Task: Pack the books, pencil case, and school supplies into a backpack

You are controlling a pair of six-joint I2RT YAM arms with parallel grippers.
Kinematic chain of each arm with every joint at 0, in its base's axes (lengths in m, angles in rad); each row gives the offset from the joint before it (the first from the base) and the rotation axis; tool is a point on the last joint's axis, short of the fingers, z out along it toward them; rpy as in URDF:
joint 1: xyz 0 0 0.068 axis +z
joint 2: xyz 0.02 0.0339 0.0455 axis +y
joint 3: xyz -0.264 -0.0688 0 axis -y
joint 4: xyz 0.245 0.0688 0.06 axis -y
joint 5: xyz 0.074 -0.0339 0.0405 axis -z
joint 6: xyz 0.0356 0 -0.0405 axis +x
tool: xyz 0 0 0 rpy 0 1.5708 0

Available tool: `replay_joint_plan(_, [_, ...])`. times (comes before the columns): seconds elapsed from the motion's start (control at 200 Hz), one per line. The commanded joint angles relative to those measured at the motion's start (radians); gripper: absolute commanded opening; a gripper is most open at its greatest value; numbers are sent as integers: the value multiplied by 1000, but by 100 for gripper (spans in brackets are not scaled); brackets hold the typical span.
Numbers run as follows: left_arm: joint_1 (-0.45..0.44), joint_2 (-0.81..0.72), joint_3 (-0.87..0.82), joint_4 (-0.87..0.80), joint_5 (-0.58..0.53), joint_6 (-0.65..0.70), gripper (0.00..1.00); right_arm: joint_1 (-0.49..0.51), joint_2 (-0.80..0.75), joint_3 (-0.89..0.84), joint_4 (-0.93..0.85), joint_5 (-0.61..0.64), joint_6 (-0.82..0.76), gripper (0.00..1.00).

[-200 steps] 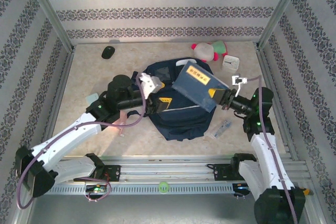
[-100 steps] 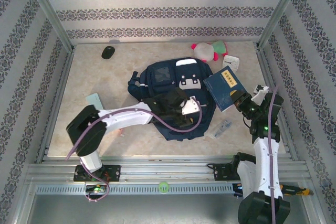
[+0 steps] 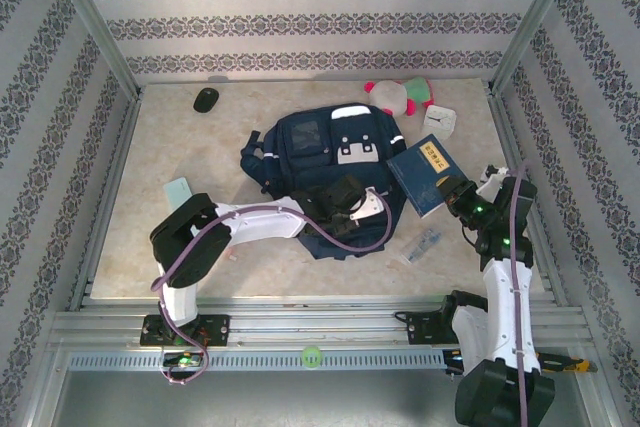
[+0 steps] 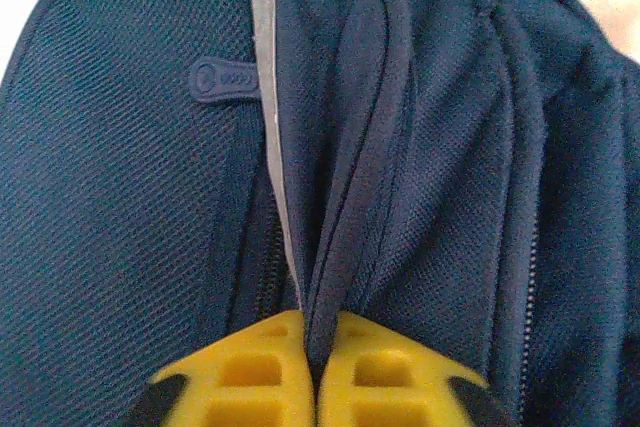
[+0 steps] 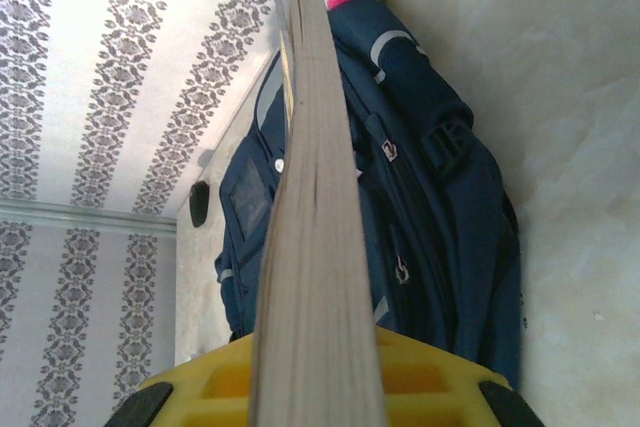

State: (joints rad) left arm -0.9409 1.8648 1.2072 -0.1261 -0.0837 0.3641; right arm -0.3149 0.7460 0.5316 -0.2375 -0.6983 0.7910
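The navy backpack [image 3: 325, 152] lies flat in the middle of the table. My left gripper [image 3: 352, 209] is at its near edge, shut on a raised fold of the backpack's fabric [image 4: 345, 217] beside a zipper; the yellow fingertips [image 4: 250, 372] press together on it. My right gripper [image 3: 455, 195] is shut on the navy book [image 3: 425, 175], held tilted, cover up, to the right of the backpack, its pale page edge [image 5: 315, 247] running up from the jaws. A teal square [image 3: 177, 190] lies at the left, a clear packet [image 3: 424, 244] near the right arm. The pencil case is out of view.
A pink-and-white plush toy [image 3: 398, 97] and a white clock [image 3: 438, 119] sit at the back right. A black mouse [image 3: 205, 99] lies at the back left. Patterned walls and metal posts close in the table on three sides.
My left arm swung over the backpack's near side and its gripper shut on the fabric. My right gripper carried the book back to the right, off the backpack.
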Motion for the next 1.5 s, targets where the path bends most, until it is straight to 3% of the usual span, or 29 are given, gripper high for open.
replay_joint_plan(0.0, [4,-110,-43,-52,-53,-143,0,35,22,45,21,-43,-47,0])
replay_joint_plan(0.11, [4,-199,-101,-81,-130,-294,0,96,70,77,43,-20,-62,0])
replay_joint_plan(0.26, [4,-267,-138,-94,-156,-417,0,122,113,123,101,16,-34,0])
replay_joint_plan(0.355, [7,-284,-102,-102,-170,-427,0,121,107,163,97,39,-28,0])
replay_joint_plan(0.57, [103,-274,133,-227,-92,-471,0,67,-74,206,-18,276,15,0])
replay_joint_plan(0.839, [202,-313,272,-256,-25,-443,0,109,-116,216,-170,236,76,0])
replay_joint_plan(0.954, [242,-323,294,-256,8,-442,0,183,-143,163,-164,232,142,0])
replay_joint_plan(1.269, [290,-285,333,-221,58,-466,0,525,-74,59,-31,352,280,0])
replay_joint_plan(1.494, [299,-262,353,-182,99,-485,0,748,63,-48,314,463,438,0])
